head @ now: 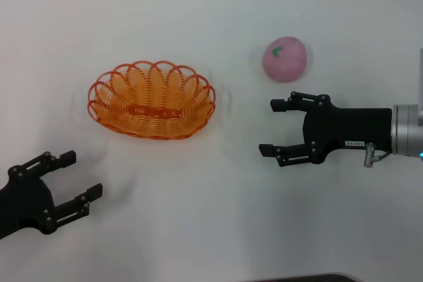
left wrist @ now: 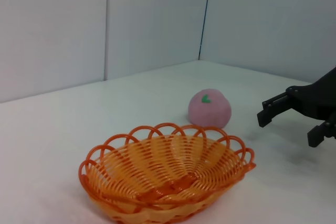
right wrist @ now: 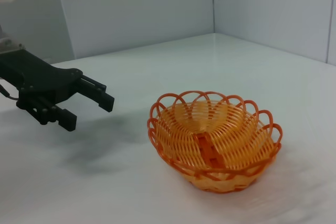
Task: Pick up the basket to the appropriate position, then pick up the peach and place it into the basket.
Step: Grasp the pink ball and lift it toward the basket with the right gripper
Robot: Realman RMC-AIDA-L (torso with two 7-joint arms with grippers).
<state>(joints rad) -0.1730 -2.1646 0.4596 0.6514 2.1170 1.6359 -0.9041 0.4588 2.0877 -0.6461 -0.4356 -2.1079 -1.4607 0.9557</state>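
Looped-wire orange basket (head: pixel 152 100) on white surface (head: pixel 218 216); smooth pink peach (head: pixel 285 59) well right; left gripper (head: pixel 74 175) and right gripper (head: pixel 269 127) fingers spread.

The head camera looks steeply down on the desk (head: pixel 218 222). Both wrist cameras sit low, near the surface, facing inward from opposite sides; all three share the basket (head: pixel 152 100).

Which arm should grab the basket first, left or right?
Left, probably. The left gripper sits open just beside the basket, on its side of the table. The right gripper, also open, is nearer the peach.
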